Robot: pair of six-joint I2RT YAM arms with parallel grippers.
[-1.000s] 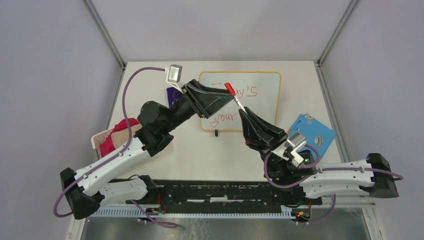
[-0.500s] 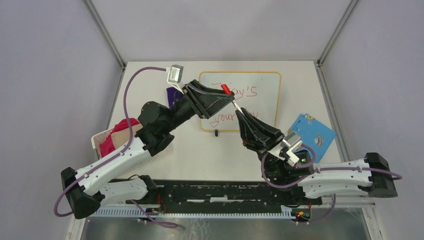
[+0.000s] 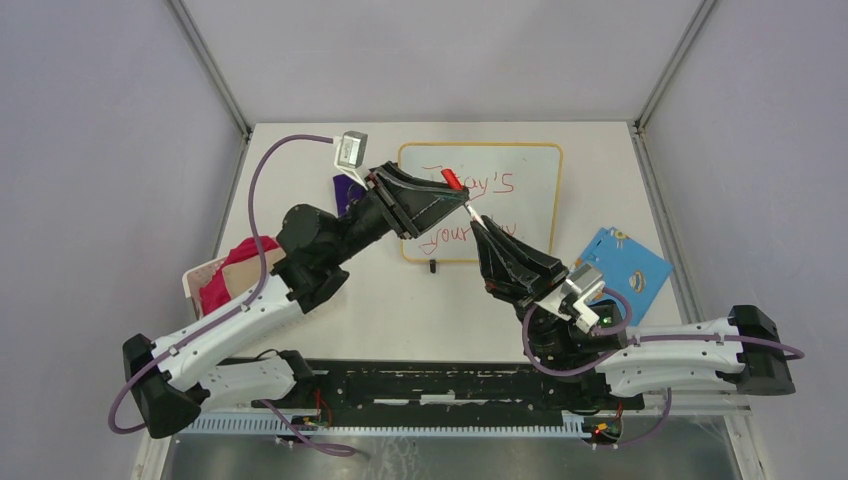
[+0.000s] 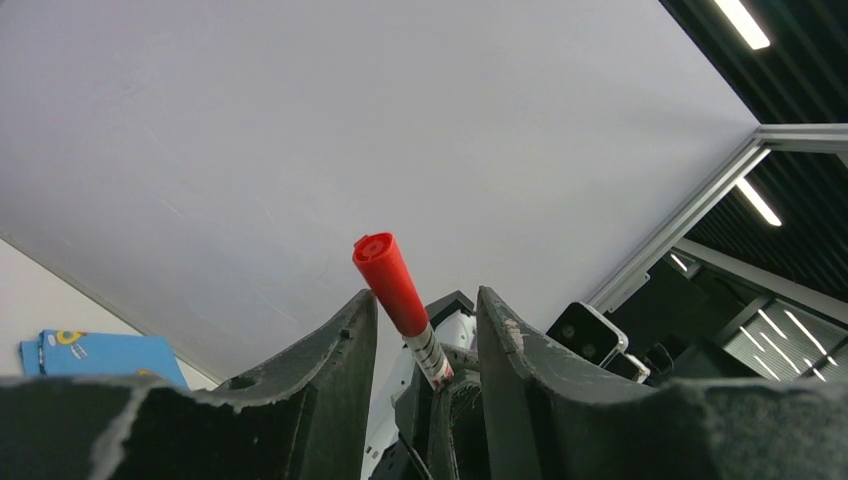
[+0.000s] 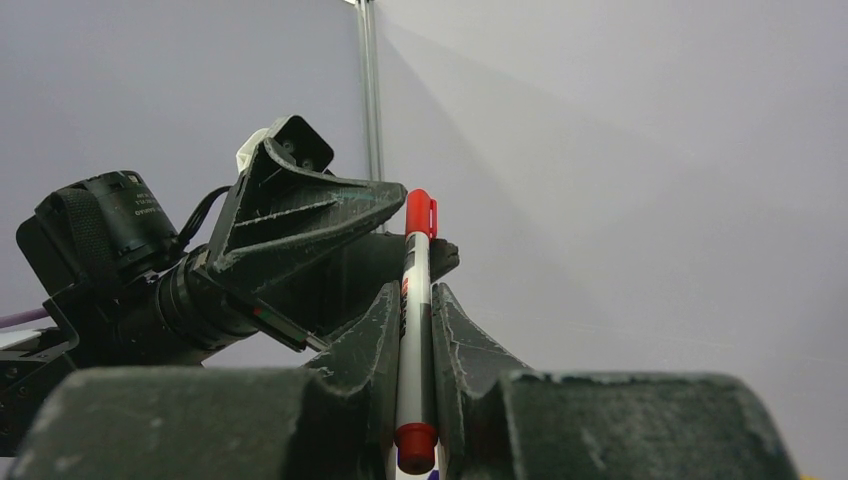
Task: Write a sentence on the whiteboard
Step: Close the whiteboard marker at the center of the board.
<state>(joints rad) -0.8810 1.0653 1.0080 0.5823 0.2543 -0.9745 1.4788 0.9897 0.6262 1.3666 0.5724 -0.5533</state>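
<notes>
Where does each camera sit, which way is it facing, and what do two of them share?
Top external: above and behind the robot, looking down on the table, whiteboard, left arm and right arm.
Left wrist: on the left arm, tilted up at the wall; its own fingers flank the marker.
Right wrist: on the right arm, facing up; its fingers pinch the marker, left arm beyond.
Shared: both wrist views show the marker's red cap.

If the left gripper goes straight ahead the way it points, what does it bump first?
Probably the marker: its red cap stands between the fingers of the left gripper, held by the right gripper. Depth is unclear.
</notes>
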